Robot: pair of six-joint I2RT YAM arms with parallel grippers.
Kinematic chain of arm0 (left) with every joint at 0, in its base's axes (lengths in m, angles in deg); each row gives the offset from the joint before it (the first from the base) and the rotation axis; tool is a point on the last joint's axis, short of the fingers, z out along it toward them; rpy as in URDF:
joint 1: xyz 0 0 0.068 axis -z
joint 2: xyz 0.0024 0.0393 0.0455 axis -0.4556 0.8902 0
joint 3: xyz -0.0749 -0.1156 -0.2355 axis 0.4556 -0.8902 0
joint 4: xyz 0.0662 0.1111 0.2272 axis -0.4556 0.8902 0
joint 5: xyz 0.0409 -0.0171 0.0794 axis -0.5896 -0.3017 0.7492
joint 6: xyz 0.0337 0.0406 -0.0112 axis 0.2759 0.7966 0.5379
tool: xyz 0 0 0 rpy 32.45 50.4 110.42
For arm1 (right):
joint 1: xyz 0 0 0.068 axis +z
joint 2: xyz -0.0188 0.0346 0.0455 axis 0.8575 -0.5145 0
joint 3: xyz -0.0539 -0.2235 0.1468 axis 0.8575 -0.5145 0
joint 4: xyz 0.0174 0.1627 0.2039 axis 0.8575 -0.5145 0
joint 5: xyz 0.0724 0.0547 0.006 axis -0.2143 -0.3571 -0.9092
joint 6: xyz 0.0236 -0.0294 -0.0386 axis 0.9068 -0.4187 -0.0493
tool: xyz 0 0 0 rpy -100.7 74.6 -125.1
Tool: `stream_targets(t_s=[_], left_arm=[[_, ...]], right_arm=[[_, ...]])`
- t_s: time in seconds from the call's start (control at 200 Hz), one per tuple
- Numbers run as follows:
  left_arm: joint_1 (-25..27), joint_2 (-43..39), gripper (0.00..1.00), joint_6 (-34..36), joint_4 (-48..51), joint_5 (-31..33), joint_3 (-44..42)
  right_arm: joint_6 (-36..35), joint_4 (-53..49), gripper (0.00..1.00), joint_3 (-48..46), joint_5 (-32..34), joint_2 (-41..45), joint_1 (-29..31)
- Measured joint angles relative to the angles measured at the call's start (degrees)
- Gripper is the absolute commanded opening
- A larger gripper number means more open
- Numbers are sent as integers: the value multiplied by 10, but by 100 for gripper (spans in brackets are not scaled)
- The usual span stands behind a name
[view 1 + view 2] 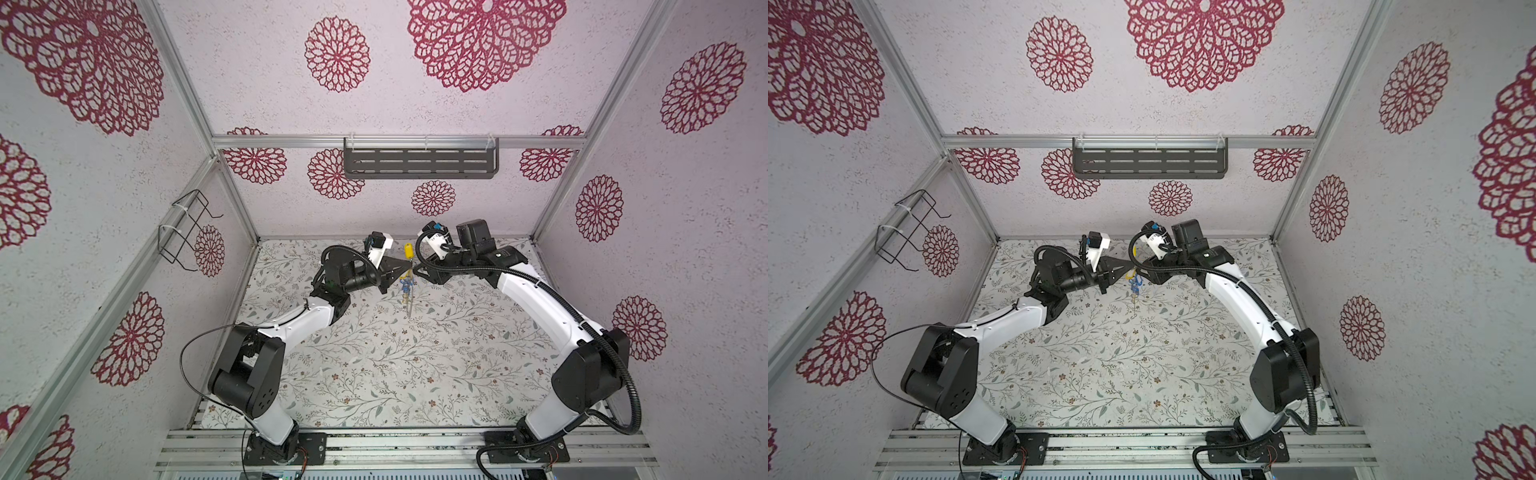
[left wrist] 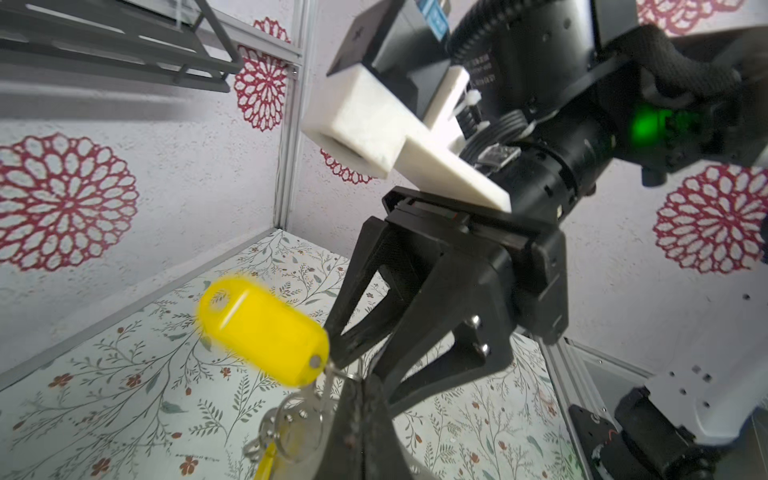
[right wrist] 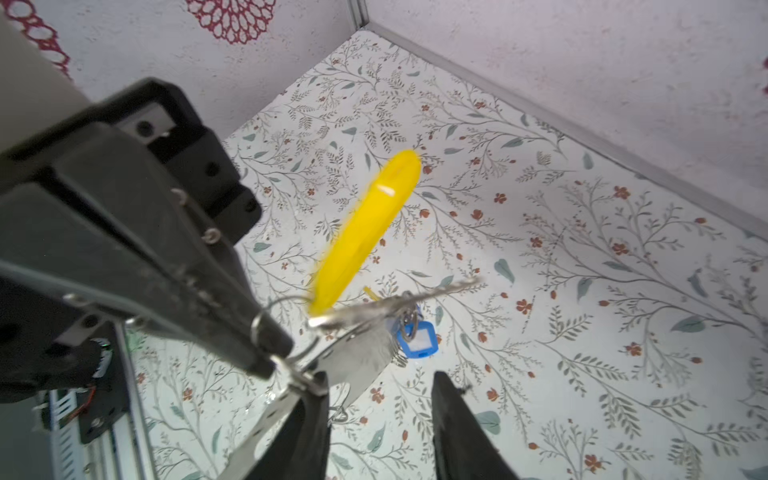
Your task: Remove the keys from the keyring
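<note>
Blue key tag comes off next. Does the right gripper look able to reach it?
Probably yes: the right gripper is open and the blue key tag hangs exposed beyond it, beside the keyring.

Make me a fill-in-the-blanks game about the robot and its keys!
1. The big tag sticking out of the key bunch is coloured ____.
2. The little tag with a white window is coloured ____.
3. The left gripper is pinched ____ on the key bunch.
4. On the right gripper, the jaws stand ____.
Missing words: yellow, blue, shut, open.
</note>
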Motion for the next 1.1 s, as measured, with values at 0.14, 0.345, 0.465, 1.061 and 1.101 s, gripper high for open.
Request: stream_targets(t_s=[0.14,0.345,0.465,1.061,1.101], left_arm=[[16,-12,0,-14,31,50,0],[21,-12,0,-37,45,67,0],[21,-12,0,-43,49,60,0],[-4,-4,0,-99,99,-60,86],[-4,-3,0,-101,99,-62,86]], right_arm=[[27,40,51,-44,42,27,-3],[91,121,32,-132,7,91,-45],[151,203,23,-183,-68,121,-84],[278,356,11,-196,-268,78,-71],[278,356,11,-196,-269,78,-71]])
